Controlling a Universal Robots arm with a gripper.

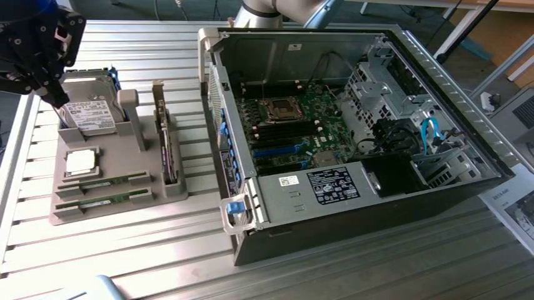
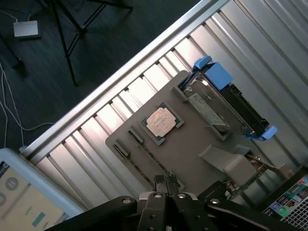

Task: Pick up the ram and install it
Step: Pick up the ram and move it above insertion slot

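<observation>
Two ram sticks, thin and green, lie in slots at the near end of the grey holder tray (image 1: 100,215); one ram stick (image 1: 102,185) sits just behind the other (image 1: 107,200). In the wrist view they are narrow dark strips (image 2: 149,156) on the tray (image 2: 192,149). My black gripper (image 1: 59,97) hangs over the tray's far end, beside the hard drive (image 1: 90,112), well above the sticks. Its fingers (image 2: 160,182) are shut together with nothing between them. The open computer case (image 1: 351,125) lies on the exterior view's right, motherboard (image 1: 288,122) exposed.
The tray also holds a square silver CPU (image 1: 81,161) and an upright card (image 1: 167,147). The ribbed metal table (image 1: 125,250) has an edge (image 2: 120,72) with dark floor and cables beyond. A tablet (image 2: 19,195) lies near that edge. Papers (image 1: 517,212) lie past the case.
</observation>
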